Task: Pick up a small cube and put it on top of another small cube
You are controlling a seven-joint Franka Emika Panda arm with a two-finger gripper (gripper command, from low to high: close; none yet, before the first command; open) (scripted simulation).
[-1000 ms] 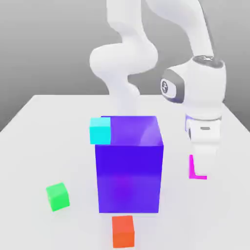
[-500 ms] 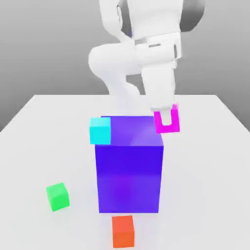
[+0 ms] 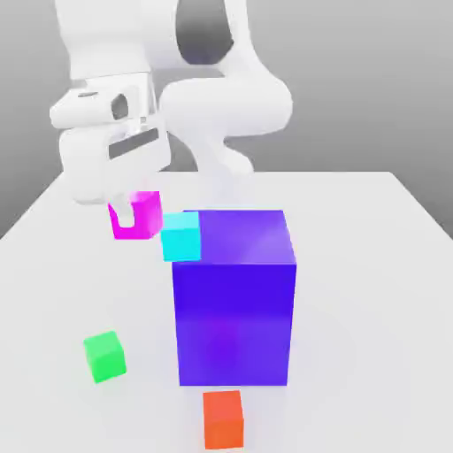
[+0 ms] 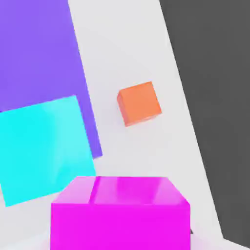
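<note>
Going L to R in the ext. view, clock positions taken from the middle of the big blue-purple block. Green cube (image 3: 105,357) at 8 o'clock, down on the white counter (image 3: 372,354), well apart from the rest.

Magenta cube (image 3: 150,212), the task's piece, approx. 10 o'clock, up in the air, pinched in the claw (image 3: 133,214). Main risk w/ it: if the grip is off-centre or shallow, a quick swing or sudden stop could twist it or shake it loose, & it'd drop to the counter.

Cyan cube (image 3: 181,237) near 11 o'clock, at the block's corner & partly beyond its edge; can't tell exactly what it rests on. Magenta looks v. close to it in this view, though depth is hard to judge. If cyan is the target, a low sideways approach could clip it & knock it off; release too far off-centre & magenta may tip; press too hard near the overhang, same result for cyan.

Red-orange cube (image 3: 223,420) at 6 o'clock, in front of the block; low risk unless something falls its way.

Big blue-purple block (image 3: 234,323) itself: tall, so a low pass R could bump its top edge. Target cube isn't named, so wrong-cube stacking is poss. too.
</note>
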